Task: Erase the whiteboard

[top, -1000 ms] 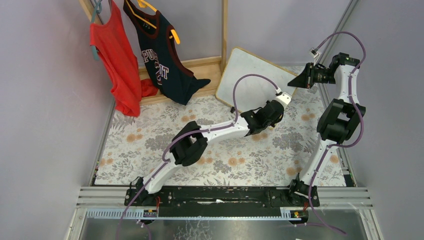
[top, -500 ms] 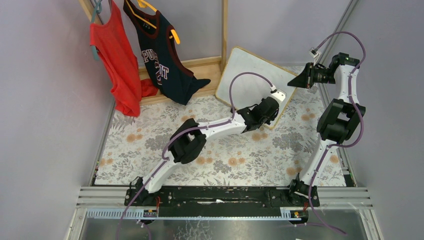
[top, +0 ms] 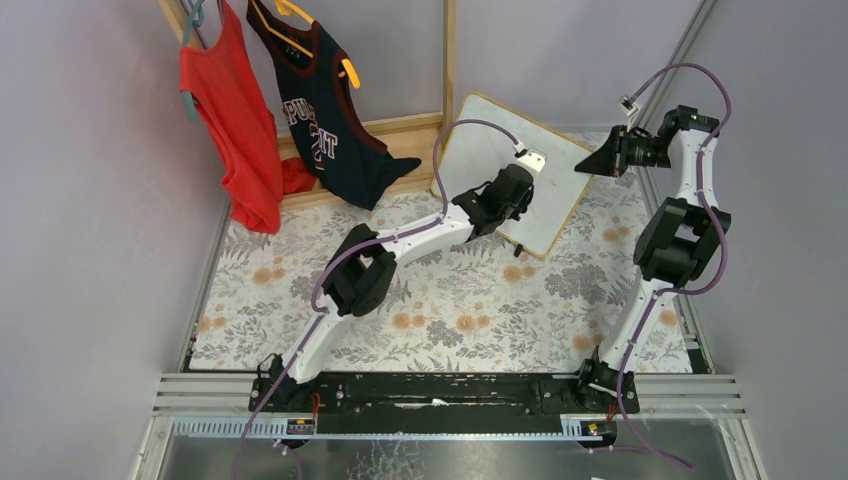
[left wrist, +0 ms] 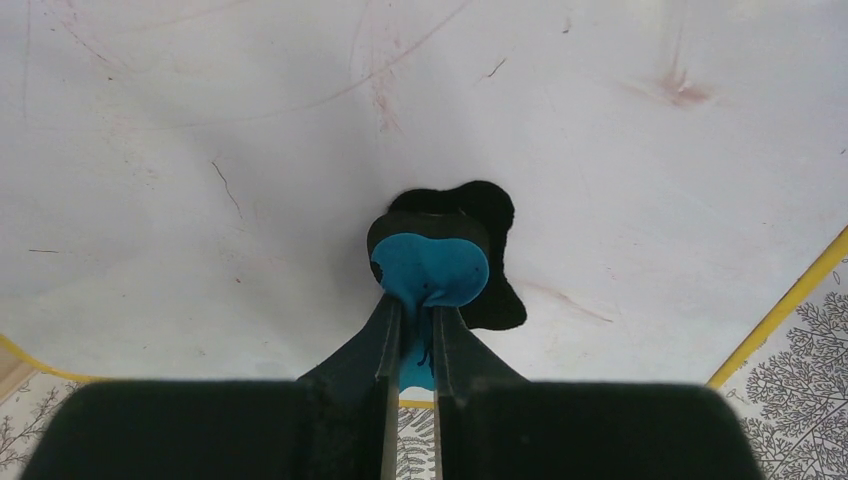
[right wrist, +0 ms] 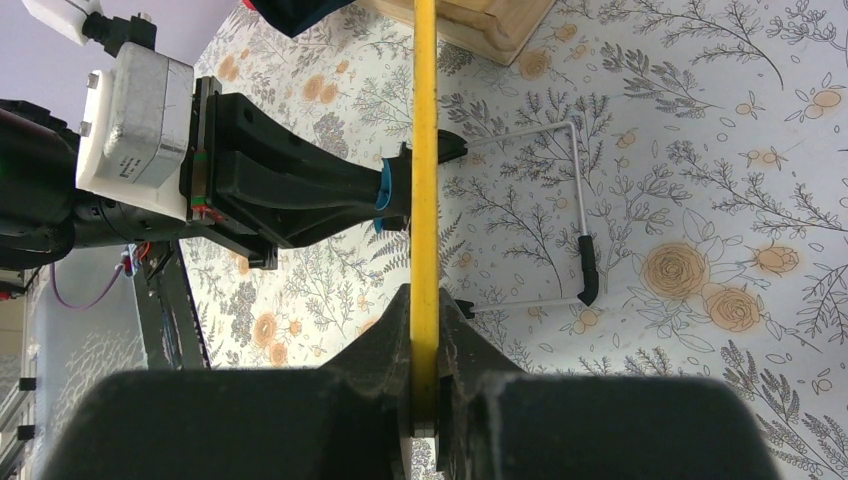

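Where the whiteboard (top: 555, 195) stands: at the far side of the table, propped at a tilt on the floral cloth (top: 450, 310), just right of a wooden rack (top: 447, 60).
Left claw: the left gripper (left wrist: 413, 315) is clamped on a blue eraser (left wrist: 432, 268), which is pressed to the board's white face.
Right claw: the right gripper (right wrist: 424, 315) is closed on the board's yellow-looking edge, at its right corner as the top view has it.
Only the left wrist view shows: faint reddish smears and thin dark scratches on the face. A black shape surrounds the eraser; I cannot tell whether it is pad or shadow.
Only the right wrist view shows: the board edge-on, the eraser meeting it from the left, and a wire stand (right wrist: 588, 272) with a black tip behind it.
Only the top view shows: the whole outline of the board.
In the way: the left arm and its purple cable (top: 470, 122) cross the board's face when seen from above.
Around: a red shirt (top: 235, 130) and a dark jersey (top: 320, 110) hang on the rack.
Writing: white block letters on the jersey, partly folded; "PU" and "IT" can be made out.
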Controlling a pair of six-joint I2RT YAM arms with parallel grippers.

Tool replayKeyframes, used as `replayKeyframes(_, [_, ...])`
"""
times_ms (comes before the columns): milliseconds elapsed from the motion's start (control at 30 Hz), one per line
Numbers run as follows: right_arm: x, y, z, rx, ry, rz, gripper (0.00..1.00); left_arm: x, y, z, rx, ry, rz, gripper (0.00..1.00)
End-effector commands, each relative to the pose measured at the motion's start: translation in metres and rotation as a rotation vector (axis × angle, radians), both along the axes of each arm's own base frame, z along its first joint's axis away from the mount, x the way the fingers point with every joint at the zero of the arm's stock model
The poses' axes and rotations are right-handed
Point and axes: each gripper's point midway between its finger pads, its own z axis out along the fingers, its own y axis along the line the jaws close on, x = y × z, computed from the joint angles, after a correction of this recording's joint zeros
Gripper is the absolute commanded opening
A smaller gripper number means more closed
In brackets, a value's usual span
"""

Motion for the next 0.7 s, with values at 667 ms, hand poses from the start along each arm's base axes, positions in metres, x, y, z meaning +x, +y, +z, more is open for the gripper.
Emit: replayKeyframes(667, [-0.007, 0.001, -0.026, -0.103, 0.029, 0.043, 0.00, -0.027, -0.048, 0.024, -0.044, -0.054, -0.050, 0.00])
